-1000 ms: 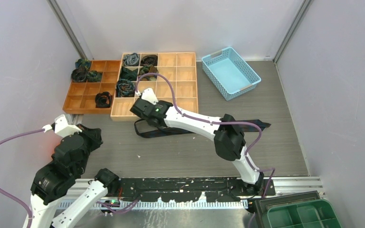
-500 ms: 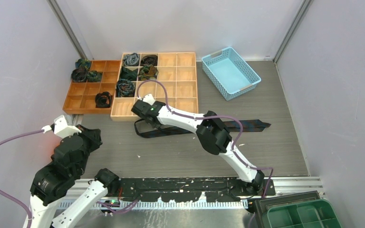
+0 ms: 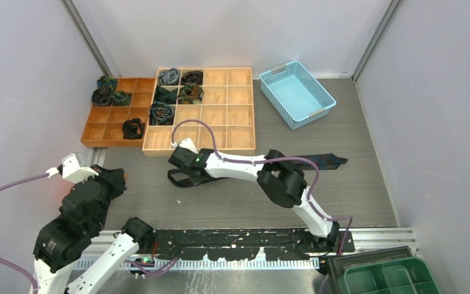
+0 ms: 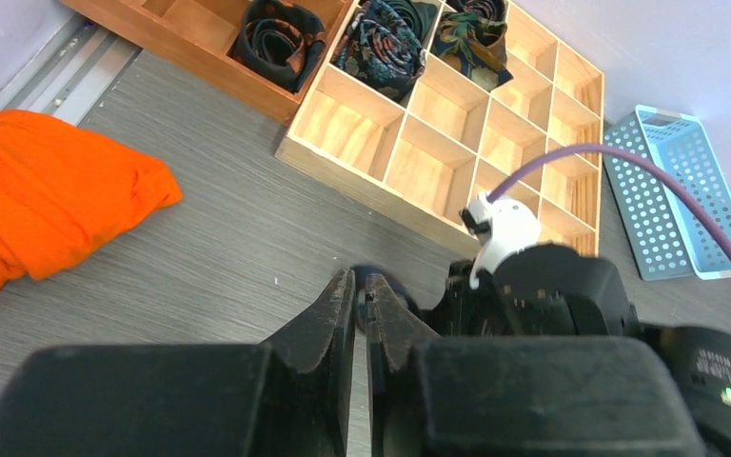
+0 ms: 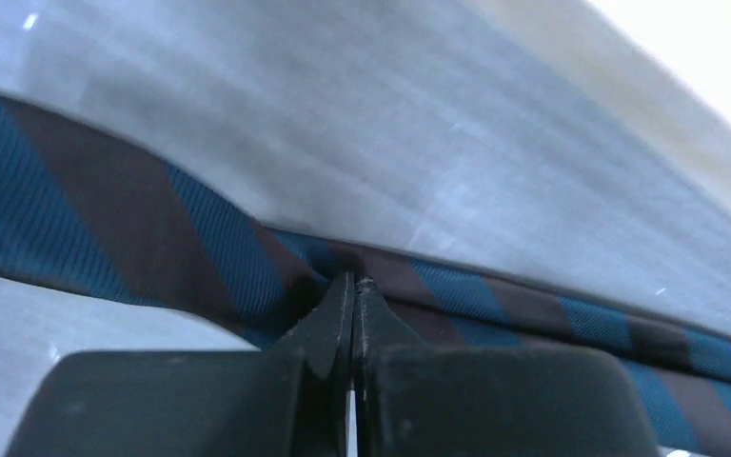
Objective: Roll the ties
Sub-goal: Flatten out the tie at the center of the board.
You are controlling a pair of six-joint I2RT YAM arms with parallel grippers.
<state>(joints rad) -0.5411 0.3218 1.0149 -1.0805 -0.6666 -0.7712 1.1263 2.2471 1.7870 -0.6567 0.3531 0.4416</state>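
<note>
A long tie (image 3: 325,161) with blue and brown stripes lies flat across the table, its left end bunched in a loop (image 3: 177,179). My right gripper (image 3: 182,171) is at that loop. In the right wrist view it (image 5: 353,286) is shut on the tie's striped fabric (image 5: 152,228). My left gripper (image 3: 117,175) hangs apart at the left. In the left wrist view its jaws (image 4: 363,288) stand almost together with only a slit and nothing between them; a bit of tie (image 4: 385,283) shows beyond the tips. Several rolled ties (image 3: 161,113) fill wooden compartments.
Two wooden compartment trays stand at the back left, a large one (image 3: 232,104) and a smaller one (image 3: 106,120). A light blue basket (image 3: 297,93) is at the back right. An orange cloth (image 4: 48,190) lies left of my left gripper. A green bin (image 3: 387,278) sits near right.
My right gripper has drawn back from the tray's front edge toward the near side, pulling the tie's left end with it, and its elbow has folded. The left arm shifted slightly left.
</note>
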